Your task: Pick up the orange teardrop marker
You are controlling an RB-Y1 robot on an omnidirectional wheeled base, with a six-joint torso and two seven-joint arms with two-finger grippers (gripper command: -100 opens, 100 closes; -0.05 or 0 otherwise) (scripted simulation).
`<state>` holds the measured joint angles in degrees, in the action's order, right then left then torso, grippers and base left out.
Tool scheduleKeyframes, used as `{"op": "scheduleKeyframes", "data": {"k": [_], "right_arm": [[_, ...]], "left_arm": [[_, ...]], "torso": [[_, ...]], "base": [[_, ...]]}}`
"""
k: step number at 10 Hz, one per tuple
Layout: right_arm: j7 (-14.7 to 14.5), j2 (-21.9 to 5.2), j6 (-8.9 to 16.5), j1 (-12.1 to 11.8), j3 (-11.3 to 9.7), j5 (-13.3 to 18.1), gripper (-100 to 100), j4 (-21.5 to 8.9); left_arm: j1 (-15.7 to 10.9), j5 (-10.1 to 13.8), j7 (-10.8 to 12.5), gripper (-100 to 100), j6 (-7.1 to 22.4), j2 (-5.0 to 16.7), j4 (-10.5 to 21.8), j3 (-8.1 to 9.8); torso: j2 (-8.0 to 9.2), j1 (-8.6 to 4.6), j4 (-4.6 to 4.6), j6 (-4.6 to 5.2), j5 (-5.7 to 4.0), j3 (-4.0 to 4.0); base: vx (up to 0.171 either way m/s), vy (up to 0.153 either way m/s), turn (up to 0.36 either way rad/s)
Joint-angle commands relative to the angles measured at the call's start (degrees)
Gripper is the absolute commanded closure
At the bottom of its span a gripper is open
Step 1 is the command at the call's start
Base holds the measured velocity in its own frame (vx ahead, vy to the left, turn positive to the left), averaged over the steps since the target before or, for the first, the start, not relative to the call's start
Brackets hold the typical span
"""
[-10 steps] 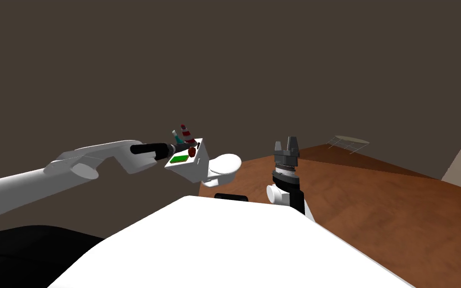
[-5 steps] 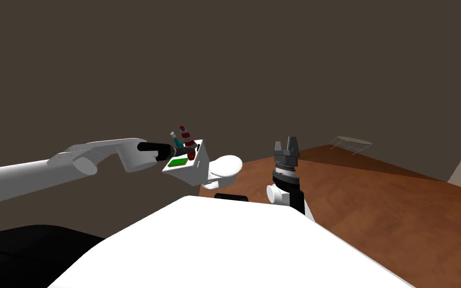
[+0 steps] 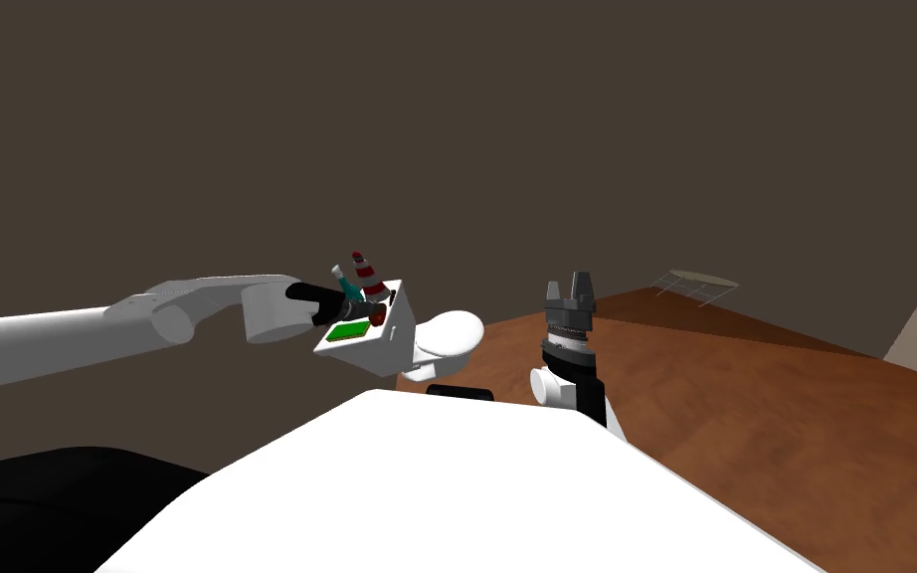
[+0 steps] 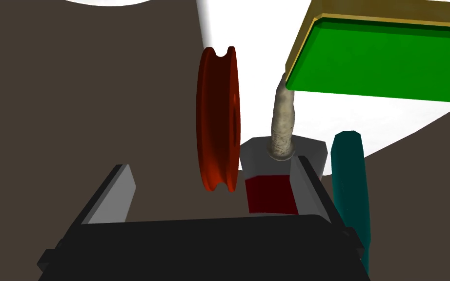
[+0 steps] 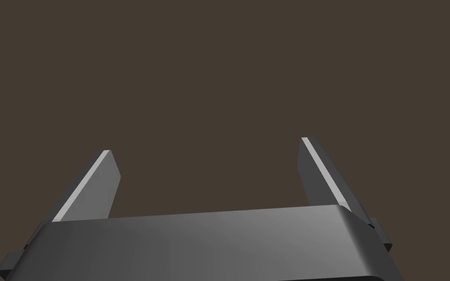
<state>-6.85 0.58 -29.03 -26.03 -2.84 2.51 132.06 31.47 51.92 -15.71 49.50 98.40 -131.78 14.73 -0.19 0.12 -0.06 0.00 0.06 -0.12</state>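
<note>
1. The left gripper (image 4: 212,166) is hovering at the white toilet tank (image 3: 387,343), its fingers spread wide and gripping nothing.
2. The dark orange-red teardrop marker (image 4: 217,119), a thin disc with a notched rim, is standing on edge between those fingers, touching neither.
3. It is looking light, stiff and smooth. I am judging that pinching its flat faces would be safest, since the narrow rim could be slipping.
4. A red-and-white striped cone is crowding one finger.
5. The right gripper (image 5: 207,146) is hanging open and empty.
</note>
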Motion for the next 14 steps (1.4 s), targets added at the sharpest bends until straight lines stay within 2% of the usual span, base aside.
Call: {"op": "scheduleKeyframes", "data": {"k": [1, 2, 3, 4, 5, 7, 8, 10, 11, 14], "right_arm": [[0.0, 0.0, 0.0, 0.0, 0.0, 0.0, 0, 0.0], [0.0, 0.0, 0.0, 0.0, 0.0, 0.0, 0, 0.0], [0.0, 0.0, 0.0, 0.0, 0.0, 0.0, 0, 0.0], [0.0, 0.0, 0.0, 0.0, 0.0, 0.0, 0, 0.0], [0.0, 0.0, 0.0, 0.0, 0.0, 0.0, 0, 0.0], [0.0, 0.0, 0.0, 0.0, 0.0, 0.0, 0, 0.0], [0.0, 0.0, 0.0, 0.0, 0.0, 0.0, 0, 0.0], [0.0, 0.0, 0.0, 0.0, 0.0, 0.0, 0, 0.0], [0.0, 0.0, 0.0, 0.0, 0.0, 0.0, 0, 0.0], [0.0, 0.0, 0.0, 0.0, 0.0, 0.0, 0, 0.0]], "left_arm": [[0.0, 0.0, 0.0, -100, 0.0, 0.0, 0.0, 0.00], [-0.1, 0.1, 0.1, 0, 0.1, 0.1, 0.0, -0.13], [0.2, -1.4, 2.1, -100, -1.4, 1.8, -0.2, -1.07], [0.5, -2.9, 3.8, -100, -2.9, 3.5, -0.5, -2.03], [0.5, -2.9, 4.2, -100, -2.9, 3.5, -0.5, -2.03], [1.0, -5.8, 7.8, -100, -5.8, 7.0, -1.0, -3.95], [1.0, -5.8, 8.4, -100, -5.8, 7.0, -1.0, -3.95], [1.5, -8.7, 12.0, -100, -8.8, 10.4, -1.5, -5.86], [1.5, -8.7, 12.5, -100, -8.8, 10.4, -1.5, -5.86], [2.2, -13.1, 18.1, -100, -13.2, 15.5, -2.2, -8.74]], "torso": [[0.00, 0.00, 0.00, 0.00, 0.00, 0.00], [0.10, -0.05, 0.02, -0.01, -0.01, 0.06], [0.17, -0.08, 0.04, -0.01, -0.02, 0.10], [0.14, -0.10, 0.04, -0.03, -0.02, 0.09], [0.05, -0.09, 0.02, -0.03, -0.03, 0.04], [0.05, -0.13, 0.02, -0.02, -0.03, 0.03], [0.02, -0.15, 0.01, -0.02, -0.04, 0.02], [0.07, -0.14, 0.02, -0.02, -0.03, 0.04], [0.02, -0.13, 0.01, -0.02, -0.03, 0.02], [0.04, -0.10, 0.02, -0.02, -0.03, 0.03]], "base": [[0.018, 0.009, -0.007], [0.000, 0.000, 0.000], [0.024, 0.000, 0.094], [0.055, 0.004, 0.127], [0.046, -0.004, 0.027], [0.047, -0.008, 0.085], [0.035, -0.007, 0.051], [0.049, -0.009, 0.096], [0.039, 0.001, 0.043], [0.049, 0.000, 0.108]]}}
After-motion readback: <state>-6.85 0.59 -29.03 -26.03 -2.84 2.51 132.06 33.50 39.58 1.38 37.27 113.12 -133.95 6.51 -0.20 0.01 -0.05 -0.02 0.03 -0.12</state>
